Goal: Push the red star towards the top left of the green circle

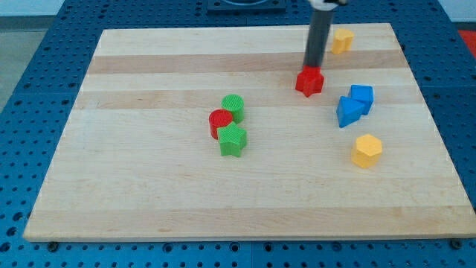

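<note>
Pressing my tip (312, 68) against red star (309, 82)'s upper edge | star right of, well apart from green circle (233, 106) | no fingers; rod grips nothing | leftward push needs repositioning

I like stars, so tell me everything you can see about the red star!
The red star is a small, chunky block, plain bright red and plastic-looking, lying flat on the wooden board toward the view's upper right. My tip sits right at its top edge, seemingly touching it. No other block touches it.
</note>
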Motion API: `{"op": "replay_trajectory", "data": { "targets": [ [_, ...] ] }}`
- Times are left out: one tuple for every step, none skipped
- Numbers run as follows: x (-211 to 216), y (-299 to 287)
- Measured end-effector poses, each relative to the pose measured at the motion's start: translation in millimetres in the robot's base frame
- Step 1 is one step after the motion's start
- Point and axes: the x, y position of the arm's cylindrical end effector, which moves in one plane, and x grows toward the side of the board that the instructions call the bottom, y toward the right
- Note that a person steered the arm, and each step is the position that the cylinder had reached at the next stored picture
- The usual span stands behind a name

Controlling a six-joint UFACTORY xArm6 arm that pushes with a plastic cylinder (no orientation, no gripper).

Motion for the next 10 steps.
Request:
{"op": "replay_trajectory", "data": {
  "targets": [
    [-5, 8],
    [-9, 50],
    [9, 62],
    [23, 52],
    [23, 7],
    [23, -33],
    [24, -31],
    [35, -31],
    [45, -31],
    [47, -22]
  ]
}}
